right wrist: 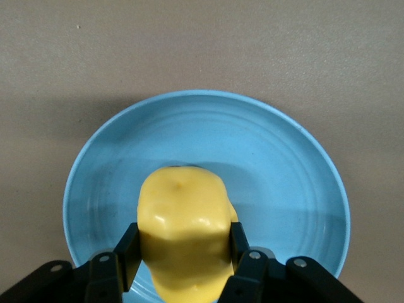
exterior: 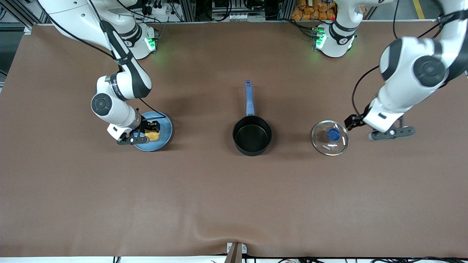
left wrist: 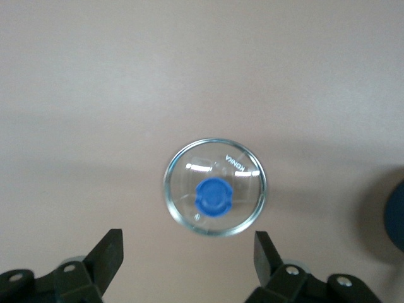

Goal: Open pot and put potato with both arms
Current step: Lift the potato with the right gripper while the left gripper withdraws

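Note:
The black pot (exterior: 252,136) stands open at the table's middle, its blue handle (exterior: 249,98) pointing toward the robots' bases. Its glass lid (exterior: 329,138) with a blue knob lies flat on the table beside it, toward the left arm's end. My left gripper (exterior: 392,133) hangs open and empty beside the lid. In the left wrist view the lid (left wrist: 215,187) lies ahead of the open gripper (left wrist: 186,243). My right gripper (exterior: 146,133) is shut on the yellow potato (exterior: 152,136), low over the light-blue plate (exterior: 164,126). The right wrist view shows the potato (right wrist: 183,214) between the fingers (right wrist: 129,249) over the plate (right wrist: 284,177).
The brown table cloth (exterior: 234,204) is bare nearer the front camera. The pot's dark edge (left wrist: 398,214) shows at the side of the left wrist view. Cables and equipment lie along the table's edge by the robot bases.

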Controlling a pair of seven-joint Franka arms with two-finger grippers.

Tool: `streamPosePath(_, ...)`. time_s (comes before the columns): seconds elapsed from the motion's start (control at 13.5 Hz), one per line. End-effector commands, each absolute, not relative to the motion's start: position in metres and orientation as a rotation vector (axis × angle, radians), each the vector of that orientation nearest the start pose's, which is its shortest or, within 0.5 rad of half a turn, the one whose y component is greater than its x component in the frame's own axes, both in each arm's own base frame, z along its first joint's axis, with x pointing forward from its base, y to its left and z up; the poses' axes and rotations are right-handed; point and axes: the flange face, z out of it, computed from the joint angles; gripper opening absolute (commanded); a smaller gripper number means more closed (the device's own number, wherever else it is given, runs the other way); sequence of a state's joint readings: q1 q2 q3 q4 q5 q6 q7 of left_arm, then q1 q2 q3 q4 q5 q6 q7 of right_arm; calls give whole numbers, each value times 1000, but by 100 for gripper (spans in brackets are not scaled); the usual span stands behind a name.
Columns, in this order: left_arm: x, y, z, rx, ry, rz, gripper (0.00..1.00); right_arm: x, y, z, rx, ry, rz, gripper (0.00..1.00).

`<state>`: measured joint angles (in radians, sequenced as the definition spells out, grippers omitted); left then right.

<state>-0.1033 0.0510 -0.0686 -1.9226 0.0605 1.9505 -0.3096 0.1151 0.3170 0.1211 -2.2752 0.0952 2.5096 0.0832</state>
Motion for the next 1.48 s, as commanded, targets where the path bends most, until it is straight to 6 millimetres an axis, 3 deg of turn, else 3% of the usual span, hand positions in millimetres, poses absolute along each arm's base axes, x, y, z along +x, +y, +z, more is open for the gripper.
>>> streamPosePath(0.0,571,-86,533,-3116,-152,88,92,516,116,213,-3058,-161,116,0)
streamPosePath(0.15,569,-75,581,-3144,-134,105,97,534,125,237,-3050,-142,135,0)
streamPosePath(0.3,565,-73,605,-3145,-128,102,100,559,148,276,-3043,-90,189,0)
streamPosePath(0.44,561,-74,615,-3146,-125,93,100,582,196,333,-3039,-19,168,0)
streamPosePath(0.59,559,-73,617,-3145,-125,93,100,601,255,363,-3028,34,162,0)
streamPosePath(0.74,561,-67,623,-3151,-142,72,100,611,329,381,-2992,81,85,0)
streamPosePath(0.89,561,-63,622,-3150,-151,74,100,609,406,375,-2961,183,60,0)
streamPosePath(1.03,562,-58,624,-3152,-163,70,100,601,460,370,-2934,164,28,0)
streamPosePath(1.26,561,-56,625,-3153,-173,70,100,582,504,357,-2912,96,6,0)
streamPosePath(1.4,558,-54,628,-3151,-175,79,100,573,526,344,-2877,163,-25,0)
